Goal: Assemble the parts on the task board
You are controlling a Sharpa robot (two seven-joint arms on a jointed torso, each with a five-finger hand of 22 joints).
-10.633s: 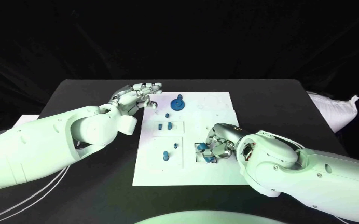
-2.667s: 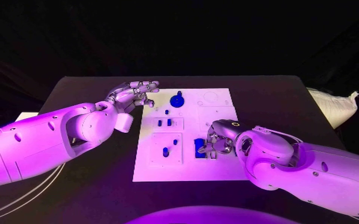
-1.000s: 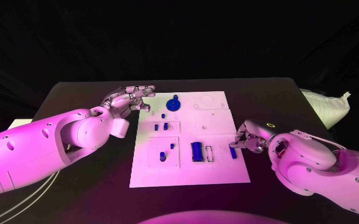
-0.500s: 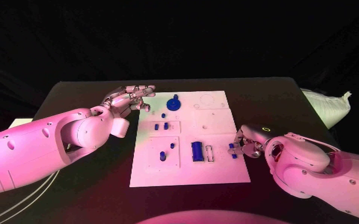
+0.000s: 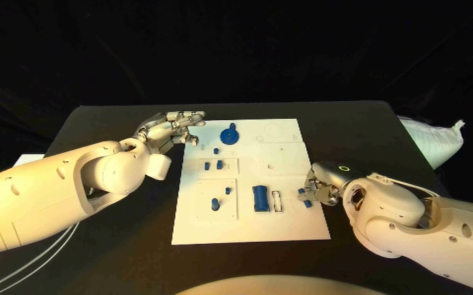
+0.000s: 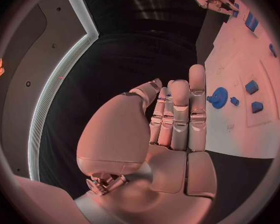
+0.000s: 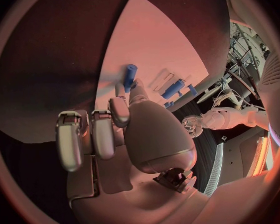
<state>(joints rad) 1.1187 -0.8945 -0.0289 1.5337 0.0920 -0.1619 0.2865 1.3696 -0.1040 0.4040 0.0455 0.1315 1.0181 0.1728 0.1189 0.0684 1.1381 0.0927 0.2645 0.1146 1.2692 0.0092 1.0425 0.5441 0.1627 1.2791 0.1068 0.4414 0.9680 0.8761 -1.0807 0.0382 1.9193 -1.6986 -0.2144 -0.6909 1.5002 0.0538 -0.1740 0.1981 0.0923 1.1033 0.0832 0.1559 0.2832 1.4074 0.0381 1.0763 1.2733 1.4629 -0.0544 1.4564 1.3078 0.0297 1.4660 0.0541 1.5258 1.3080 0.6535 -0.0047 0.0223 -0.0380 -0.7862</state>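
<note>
L hand (image 5: 173, 128) hangs over the black table (image 5: 109, 121) just off the task board's (image 5: 286, 227) far-left corner. Fingers are straight and pressed side by side (wrist view makes this plain), thumb folded in alongside, nothing held.

Task board lies mid-table, long side running away from the robot. Parts on it, from the L edge across:
- small blue peg (image 5: 216, 151) close to the far-left corner, w/ the round blue gear (image 5: 230, 135) just beyond it, nearer the far edge.
- two short blue pieces (image 5: 213, 165) side by side in the recessed panel below those.
- in the next panel toward the near edge, a small blue stub (image 5: 227, 190) and a blue oval peg (image 5: 215, 204), slightly apart.
- mid-board, a long blue block (image 5: 260, 198) standing in its slot, w/ an empty narrow slot (image 5: 278, 201) just beside it on the R.

R hand (image 5: 320, 189) sits at the board's R edge, about level w/ the long block. It pinches a small blue bar (image 5: 305, 197) between thumb and a fingertip; the other fingers are curled in next to the palm. In the R wrist view the bar sticks out past the fingertips over the white board. Can't tell if the bar touches the board.

A white bag (image 5: 434, 139) lies past the table's R edge.
</note>
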